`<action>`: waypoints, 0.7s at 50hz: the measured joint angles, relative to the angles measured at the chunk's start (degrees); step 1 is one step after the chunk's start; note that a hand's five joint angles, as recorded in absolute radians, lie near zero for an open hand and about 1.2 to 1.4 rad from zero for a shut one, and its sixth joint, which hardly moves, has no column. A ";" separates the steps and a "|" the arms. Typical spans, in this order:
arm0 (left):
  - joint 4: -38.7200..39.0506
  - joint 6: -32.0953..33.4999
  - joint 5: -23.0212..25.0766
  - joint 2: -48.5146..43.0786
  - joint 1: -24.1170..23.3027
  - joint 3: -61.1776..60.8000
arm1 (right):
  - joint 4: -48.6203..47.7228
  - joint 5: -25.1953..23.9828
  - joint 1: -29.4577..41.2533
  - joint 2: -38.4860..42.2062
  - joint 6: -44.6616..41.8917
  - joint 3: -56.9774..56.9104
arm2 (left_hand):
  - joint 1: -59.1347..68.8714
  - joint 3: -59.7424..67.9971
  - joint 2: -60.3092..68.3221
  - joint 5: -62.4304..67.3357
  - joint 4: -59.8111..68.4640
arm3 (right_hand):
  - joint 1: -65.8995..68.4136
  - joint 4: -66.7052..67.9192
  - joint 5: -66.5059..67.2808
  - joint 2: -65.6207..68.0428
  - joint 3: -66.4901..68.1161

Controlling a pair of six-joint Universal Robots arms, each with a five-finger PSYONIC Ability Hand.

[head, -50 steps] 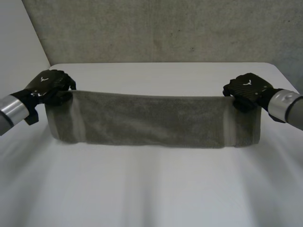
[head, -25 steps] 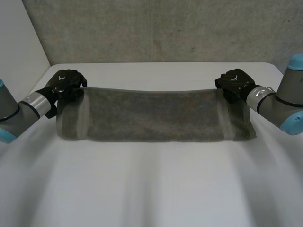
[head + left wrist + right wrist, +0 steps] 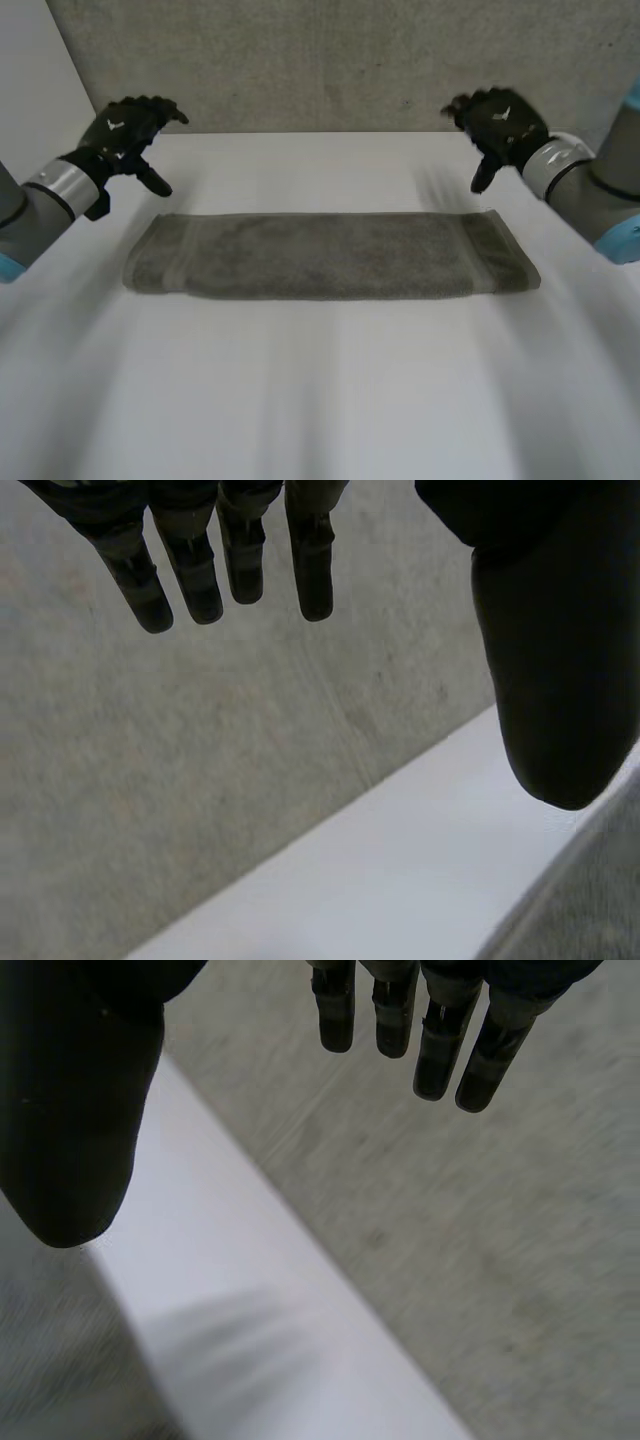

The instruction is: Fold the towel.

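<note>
1. Let go since the earlier frames: the long dark grey-green terry towel (image 3: pixel 320 255), pinched at both far corners half a second ago, now lying free.
2. Lifted off and drawn back toward the rough grey concrete wall (image 3: pixel 350 60): the black left hand (image 3: pixel 128 135) and the black right hand (image 3: pixel 500 125), both above the white table (image 3: pixel 320 390) and clear of the cloth.
3. Left hand: fingers (image 3: pixel 230 560) straight and slightly spread, thumb held wide of them, nothing in the grasp. In the left wrist view, an edge of the towel on the table just past the thumb tip.
4. Right hand: fingers (image 3: pixel 440 1050) likewise extended, thumb apart, holding nothing. In the right wrist view, a patch of towel below the thumb.
5. Towel: flat across the middle of the table as a narrow band running side to side, with a paler stripe near each short end. Long edges fairly even. Near long edge rounded, so probably a crease with two layers, though not certain from above.
6. Meaning for the task, as a judgement: one lengthwise fold laid down and released, folding likely not finished. Probably next, a fresh pinch at the corners of one short end, then that end carried over to the other. Risk there: layers sliding apart if only the upper one gets caught.
7. Containers: nothing of that sort to describe. Only bearing surface the table, carrying the towel alone.
</note>
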 measured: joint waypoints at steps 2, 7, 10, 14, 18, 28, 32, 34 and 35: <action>0.65 -0.04 0.01 4.00 0.05 -3.44 | -2.96 -0.03 -0.16 -5.21 1.66 5.27 | 0.00 -0.01 -0.07 0.00 0.00 | -0.07 0.00 0.00 0.00 0.00; 2.76 -0.05 0.16 13.20 0.43 -12.68 | -8.75 -0.11 -0.43 -17.09 3.82 18.98 | 0.00 -0.11 -0.15 -0.06 -0.05 | -0.18 -0.01 0.00 0.00 -0.01; 3.93 -0.03 0.32 18.13 0.82 -18.55 | -10.19 -0.24 -0.59 -22.26 4.14 26.32 | -0.01 -0.11 -0.17 0.00 -0.06 | -0.22 -0.01 0.00 0.00 -0.01; 5.30 -0.01 0.46 23.05 1.42 -25.70 | -10.43 -0.27 -1.32 -26.37 4.06 33.99 | -0.01 -0.11 -0.18 0.00 -0.06 | -0.22 0.00 0.00 0.00 -0.02; 6.84 0.04 0.53 26.79 1.90 -33.17 | -9.72 -0.42 -3.91 -28.25 3.56 41.31 | -0.01 -0.11 -0.19 0.00 -0.06 | 0.88 0.17 0.27 0.31 0.19; 11.65 0.19 0.52 28.88 1.32 -43.08 | -10.04 -1.03 -10.69 -22.20 -2.04 47.87 | -0.01 -0.11 -0.20 0.00 -0.08 | 14.80 14.22 15.16 14.58 14.16; 12.56 0.19 0.43 28.66 0.63 -43.73 | -10.34 -1.05 -12.41 -17.00 -6.77 46.77 | -0.01 -0.11 -0.20 0.00 -0.09 | 15.60 14.82 15.74 14.82 14.64; 12.68 0.18 0.38 28.53 0.29 -43.69 | -10.38 -1.03 -12.76 -14.73 -8.35 45.95 | -0.01 -0.11 -0.20 0.00 -0.09 | 16.39 15.42 16.35 15.57 15.29; 12.68 0.17 0.38 28.48 0.20 -43.67 | -10.37 -1.03 -12.80 -14.34 -8.55 45.81 | -0.01 -0.11 -0.20 0.00 -0.09 | 17.00 16.07 16.98 16.29 15.95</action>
